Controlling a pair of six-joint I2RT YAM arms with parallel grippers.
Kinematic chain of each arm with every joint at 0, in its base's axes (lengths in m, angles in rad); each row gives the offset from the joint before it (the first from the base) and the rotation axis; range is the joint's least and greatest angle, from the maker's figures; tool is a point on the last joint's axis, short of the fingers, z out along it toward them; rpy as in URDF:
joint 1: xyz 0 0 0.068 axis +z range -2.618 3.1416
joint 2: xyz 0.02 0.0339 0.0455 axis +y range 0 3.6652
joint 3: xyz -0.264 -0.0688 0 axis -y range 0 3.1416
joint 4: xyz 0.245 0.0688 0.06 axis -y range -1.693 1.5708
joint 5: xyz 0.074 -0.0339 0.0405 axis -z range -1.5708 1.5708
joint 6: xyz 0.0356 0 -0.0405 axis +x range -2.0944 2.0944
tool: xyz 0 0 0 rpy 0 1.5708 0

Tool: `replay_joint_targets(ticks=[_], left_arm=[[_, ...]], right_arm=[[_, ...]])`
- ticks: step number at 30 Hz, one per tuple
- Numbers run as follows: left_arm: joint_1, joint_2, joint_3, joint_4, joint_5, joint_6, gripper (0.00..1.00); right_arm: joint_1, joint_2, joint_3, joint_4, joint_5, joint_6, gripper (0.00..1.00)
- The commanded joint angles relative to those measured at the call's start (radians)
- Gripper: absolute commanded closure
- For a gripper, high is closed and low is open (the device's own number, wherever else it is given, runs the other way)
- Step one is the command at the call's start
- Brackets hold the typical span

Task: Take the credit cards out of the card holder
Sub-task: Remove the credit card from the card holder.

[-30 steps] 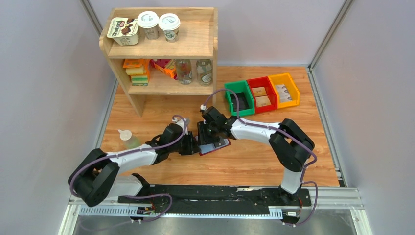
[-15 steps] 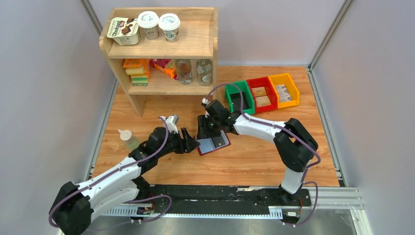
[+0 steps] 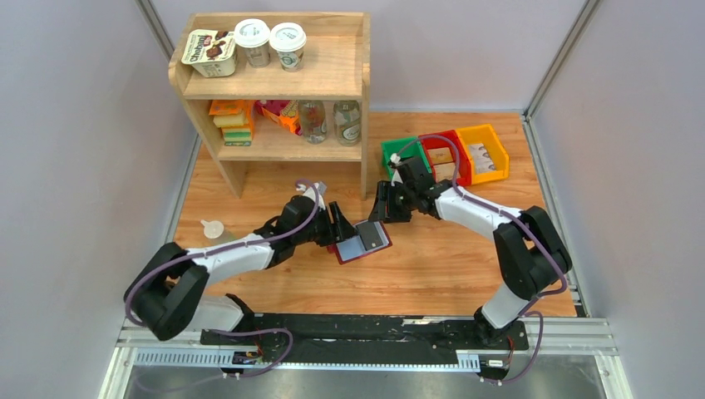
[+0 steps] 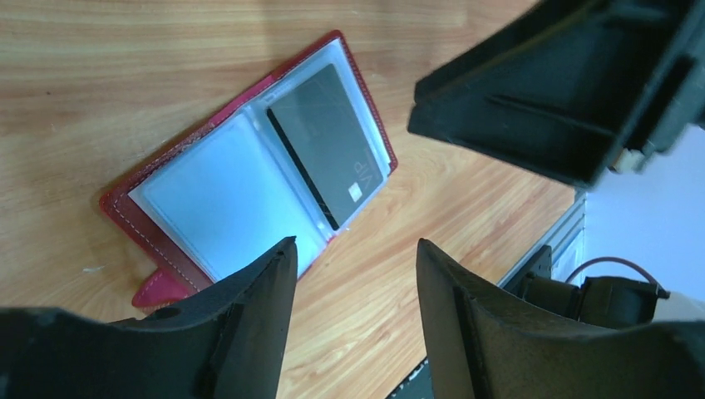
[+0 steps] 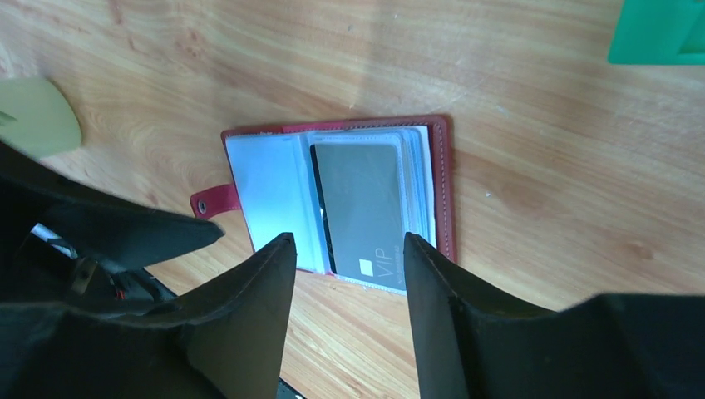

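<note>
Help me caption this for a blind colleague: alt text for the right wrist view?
A dark-red book-style card holder lies open on the wooden table, a dark grey card marked VIP in one clear sleeve. The right gripper's black jaws stand open, holding nothing.

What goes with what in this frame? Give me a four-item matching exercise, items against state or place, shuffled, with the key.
Items
1. holder
2. dark card
3. yellow bin
4. left gripper

State or place
a. open, nothing held
b. back right of the table
c. lying open, sleeves up
d. on the half away from the tab

Pairs: 1-c, 2-d, 3-b, 4-a
</note>
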Motion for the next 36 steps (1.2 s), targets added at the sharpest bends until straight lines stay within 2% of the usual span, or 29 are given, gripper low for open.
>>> replay_joint_targets(ticks=[1, 5, 7, 16, 17, 19, 28, 36], left_arm=[[0.002, 0.115, 0.035, 0.148, 0.004, -0.070, 0.39], [0.002, 0.196, 0.049, 0.188, -0.004, -0.090, 0.40], [0.002, 0.230, 0.057, 0.202, -0.007, -0.092, 0.46], [0.002, 0.316, 0.075, 0.238, 0.025, -0.106, 0.49], [0.002, 0.324, 0.077, 0.242, 0.030, -0.103, 0.53], [0.002, 0.337, 0.080, 0.242, 0.035, -0.109, 0.53], [0.002, 0.359, 0.083, 0.242, 0.038, -0.135, 0.53], [0.002, 0.353, 0.080, 0.310, 0.079, -0.190, 0.56]], right_arm=[[0.007, 0.008, -0.028, 0.073, -0.034, -0.025, 0.48], [0.007, 0.042, -0.049, 0.108, -0.033, -0.022, 0.49], [0.007, 0.048, -0.066, 0.127, -0.031, -0.019, 0.51], [0.007, 0.066, -0.115, 0.184, -0.064, -0.011, 0.60], [0.009, 0.065, -0.119, 0.188, -0.065, -0.011, 0.61], [0.009, 0.060, -0.122, 0.190, -0.067, -0.009, 0.62], [0.009, 0.068, -0.125, 0.193, -0.084, -0.005, 0.66], [0.009, 0.085, -0.145, 0.213, -0.088, 0.004, 0.68]])
